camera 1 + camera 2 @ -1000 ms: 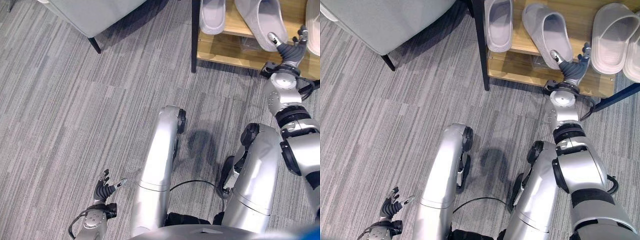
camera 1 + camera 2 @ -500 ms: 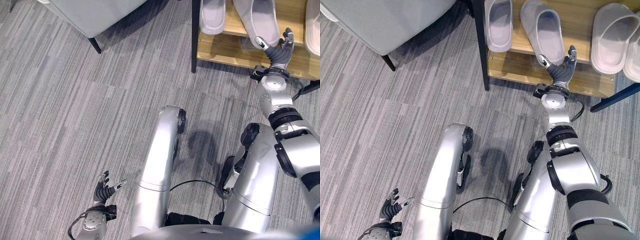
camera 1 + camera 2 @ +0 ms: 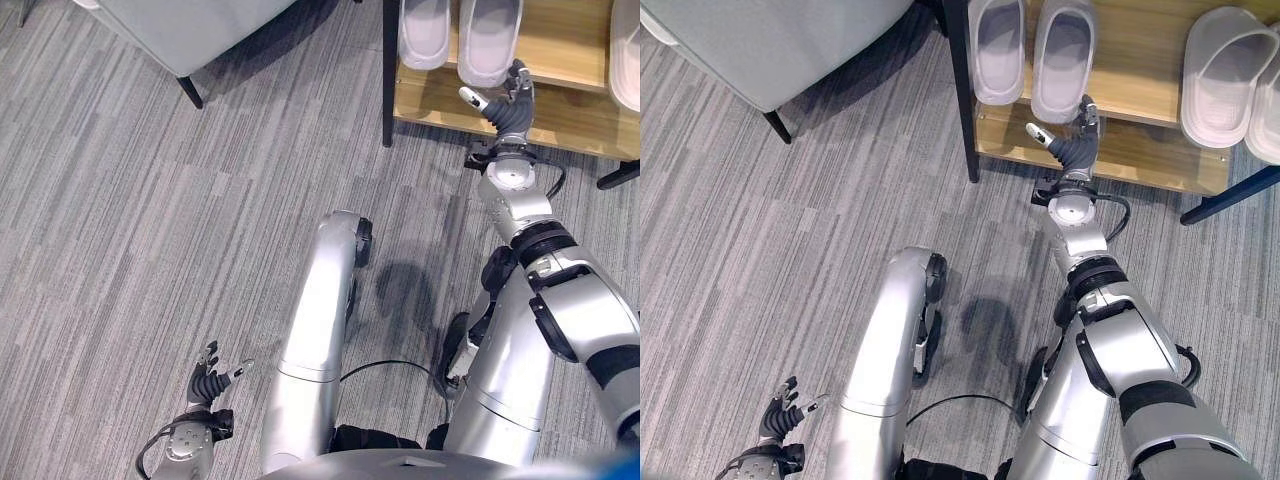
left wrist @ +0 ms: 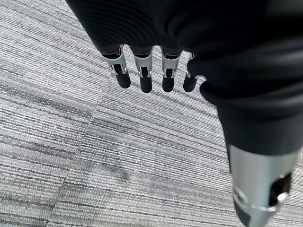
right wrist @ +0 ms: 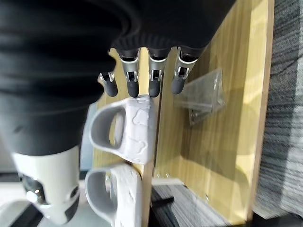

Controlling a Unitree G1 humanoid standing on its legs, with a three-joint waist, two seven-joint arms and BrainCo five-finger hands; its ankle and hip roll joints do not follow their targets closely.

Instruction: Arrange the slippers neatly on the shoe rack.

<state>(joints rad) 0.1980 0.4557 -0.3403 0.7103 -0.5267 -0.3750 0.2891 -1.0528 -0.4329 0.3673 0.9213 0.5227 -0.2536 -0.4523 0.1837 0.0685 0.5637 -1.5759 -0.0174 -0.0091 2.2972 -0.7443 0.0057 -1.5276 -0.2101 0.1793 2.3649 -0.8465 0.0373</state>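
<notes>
In the left eye view, a wooden shoe rack (image 3: 560, 100) with a dark metal post stands at the top right, and two pale grey rubber slippers (image 3: 487, 40) lie side by side on its upper shelf, heels toward the robot. The right hand (image 3: 507, 105) reaches up just below the heel of the right-hand slipper of that pair, fingers spread and holding nothing. The left hand (image 3: 208, 385) hangs low over the grey striped carpet (image 3: 150, 230), fingers loosely open.

The right eye view adds another pair of grey slippers (image 3: 1230, 85) further right on the same shelf, and a grey upholstered seat (image 3: 770, 40) at the top left.

The left wrist view shows relaxed fingers (image 4: 143, 75) above the carpet, empty.

In the right wrist view, straight fingertips (image 5: 132, 87) sit at the slipper's heel edge; a clear plastic piece (image 5: 203, 97) lies on the lower shelf.
</notes>
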